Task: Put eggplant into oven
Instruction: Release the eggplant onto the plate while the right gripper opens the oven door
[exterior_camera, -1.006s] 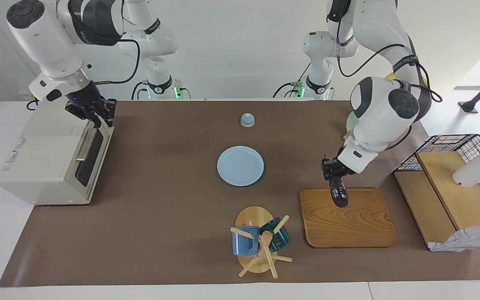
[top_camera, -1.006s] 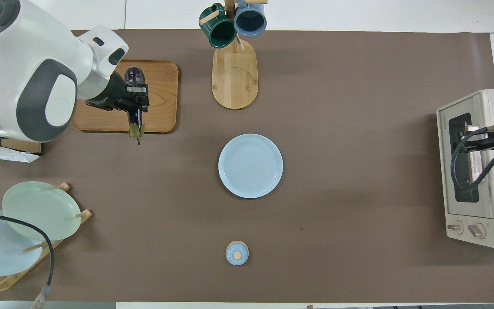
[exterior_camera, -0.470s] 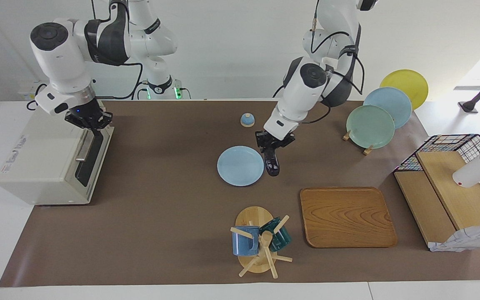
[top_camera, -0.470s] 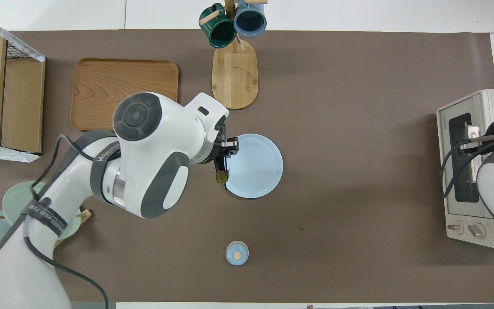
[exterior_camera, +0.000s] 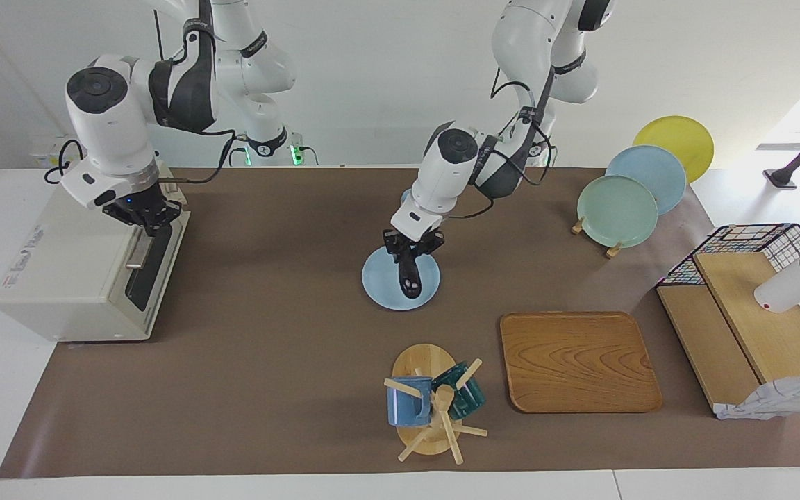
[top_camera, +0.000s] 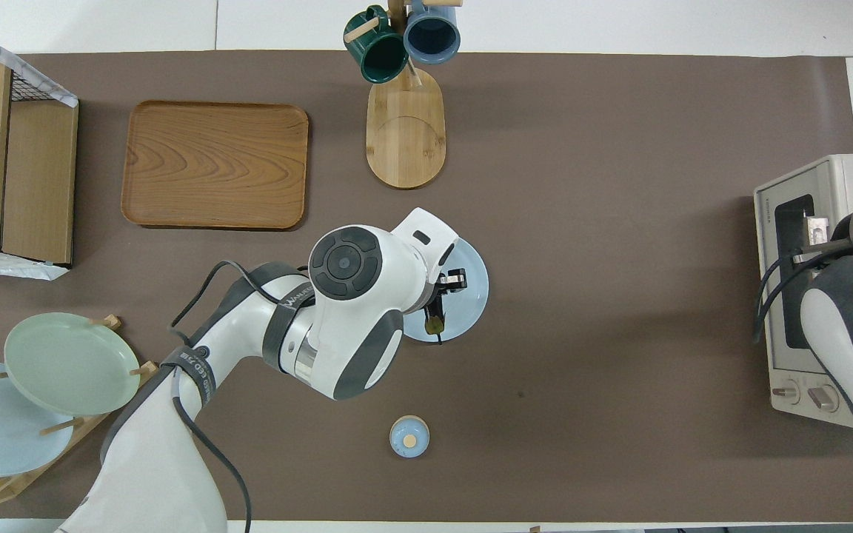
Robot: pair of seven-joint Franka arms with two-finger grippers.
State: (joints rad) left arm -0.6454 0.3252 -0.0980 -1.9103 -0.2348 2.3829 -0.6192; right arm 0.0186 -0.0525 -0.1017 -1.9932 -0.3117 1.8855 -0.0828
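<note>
The dark purple eggplant (exterior_camera: 410,276) lies roughly level in my left gripper (exterior_camera: 412,251), which is shut on it, over the light blue plate (exterior_camera: 380,288) in the middle of the table. In the overhead view only its stem tip (top_camera: 434,323) shows beside the left gripper (top_camera: 447,282). The cream-white oven (exterior_camera: 73,267) stands at the right arm's end of the table with its dark glass door (exterior_camera: 150,260) closed. My right gripper (exterior_camera: 144,217) is at the top edge of that door, just above the bar handle (exterior_camera: 137,251). In the overhead view the oven (top_camera: 815,296) is partly hidden by the right arm.
A wooden tray (exterior_camera: 580,361) and a mug tree (exterior_camera: 431,406) with two mugs lie farther from the robots. A plate rack (exterior_camera: 622,201) and a wire basket with wooden boards (exterior_camera: 754,312) stand at the left arm's end. A small blue lid (top_camera: 409,437) lies near the robots.
My left gripper has carried the eggplant from over the wooden tray to over the blue plate, toward the oven. My right gripper has moved down toward the oven door's handle and shut.
</note>
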